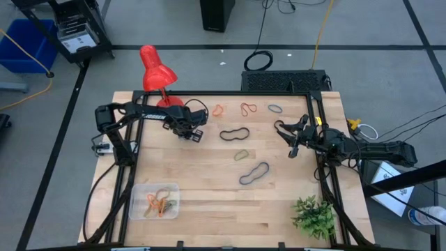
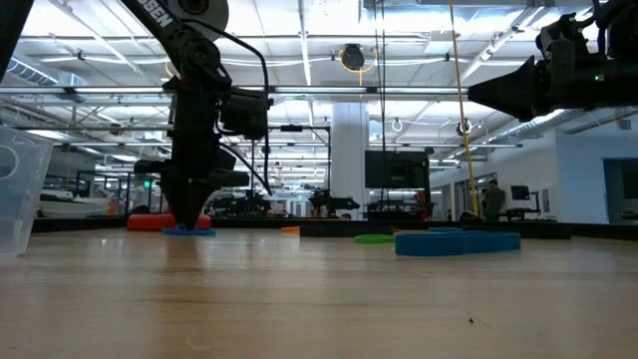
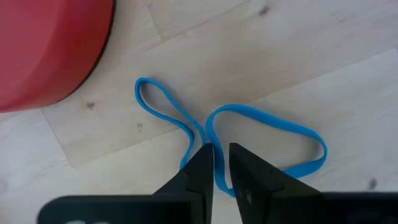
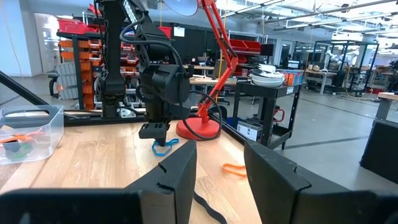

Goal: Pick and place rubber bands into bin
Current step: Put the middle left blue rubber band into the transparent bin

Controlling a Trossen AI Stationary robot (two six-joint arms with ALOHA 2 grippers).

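Left gripper (image 3: 221, 163) pinching blue rubber band (image 3: 267, 124) on bench (image 1: 209, 188) beside red lamp base (image 3: 50, 50); right gripper (image 4: 219, 163) hovering with fingers apart.

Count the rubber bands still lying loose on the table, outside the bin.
8: orange, red and dark along the far edge, black mid-table, green, blue nearest, black by the right gripper's fingertips, blue between the left gripper's fingers. Others may be hidden.

Blue rubber band (image 3: 249, 124) flat on wood, pinched mid-loop; clear bin (image 1: 155, 201) holds several bands.
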